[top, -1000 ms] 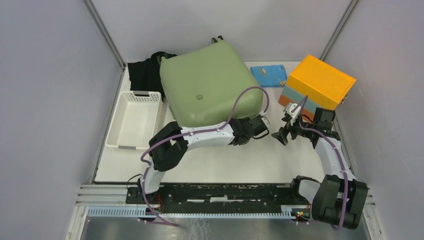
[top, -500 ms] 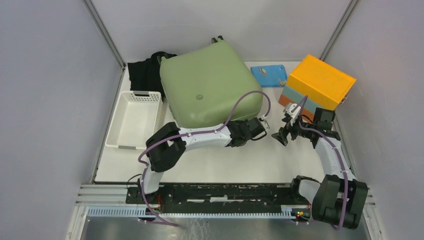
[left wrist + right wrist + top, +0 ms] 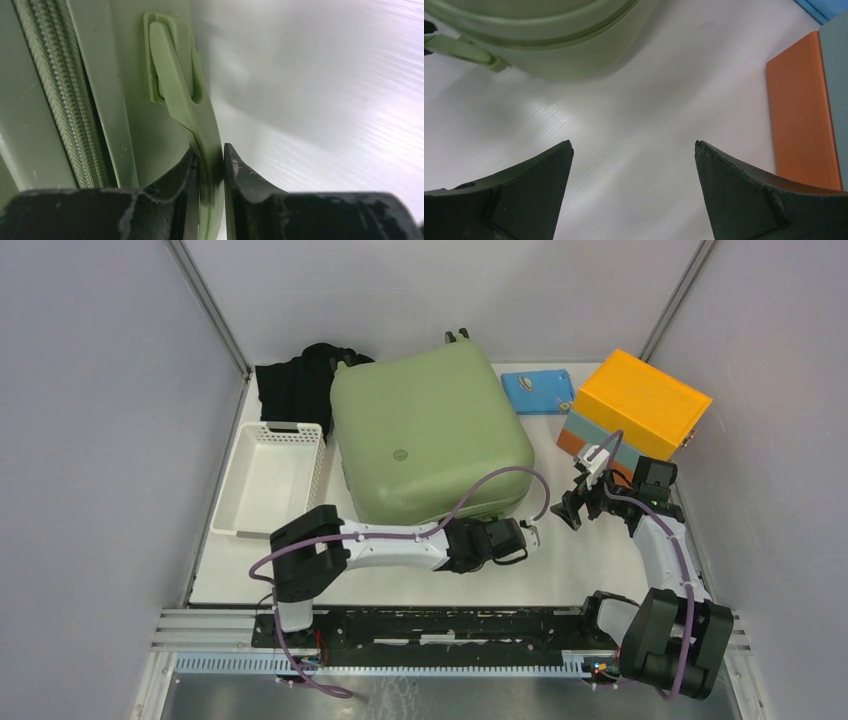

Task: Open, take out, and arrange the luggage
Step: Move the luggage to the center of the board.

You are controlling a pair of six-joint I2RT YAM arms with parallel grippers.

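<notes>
White tabletop [image 3: 570, 575] between grey walls [image 3: 90, 440] bears the luggage [image 3: 430, 430], basket [image 3: 228, 482] and box [image 3: 640, 400].

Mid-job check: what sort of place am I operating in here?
Most likely a robotics lab test cell: plain grey partition walls enclose a white tabletop, a slotted aluminium rail runs along its near edge, and staged props like the sage-green hard-shell suitcase sit on it.
</notes>
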